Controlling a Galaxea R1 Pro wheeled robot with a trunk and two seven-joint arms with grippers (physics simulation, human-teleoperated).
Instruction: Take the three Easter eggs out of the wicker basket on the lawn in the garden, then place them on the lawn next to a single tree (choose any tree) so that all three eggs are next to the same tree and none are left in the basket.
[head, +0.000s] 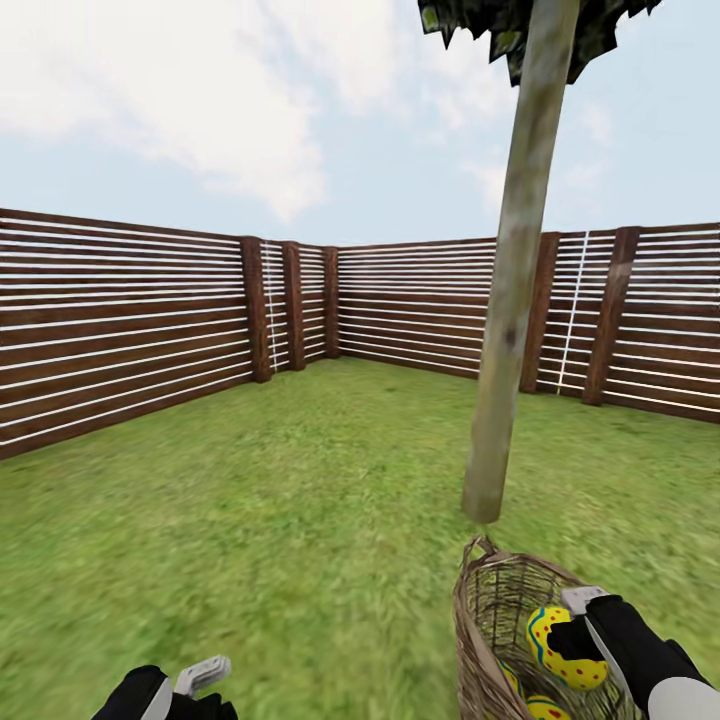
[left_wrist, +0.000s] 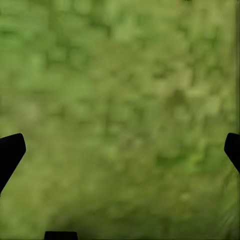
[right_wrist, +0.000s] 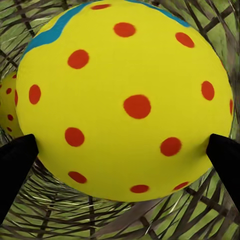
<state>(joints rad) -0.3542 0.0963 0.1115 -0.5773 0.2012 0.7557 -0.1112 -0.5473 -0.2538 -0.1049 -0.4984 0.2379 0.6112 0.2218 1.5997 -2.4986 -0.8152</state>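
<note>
Pinched between the right hand's (right_wrist: 120, 150) fingers, one egg (right_wrist: 125, 100) sits inside the basket (head: 490, 640) — the way out is straight up, with the tree (head: 510, 300) just beyond. Two more eggs lie below it. Left hand (left_wrist: 120, 150) hangs spread over grass (head: 300, 520).

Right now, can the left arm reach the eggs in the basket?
Probably not. The left gripper hangs open over bare grass, far from the basket, and the right gripper already grips one egg there.
</note>
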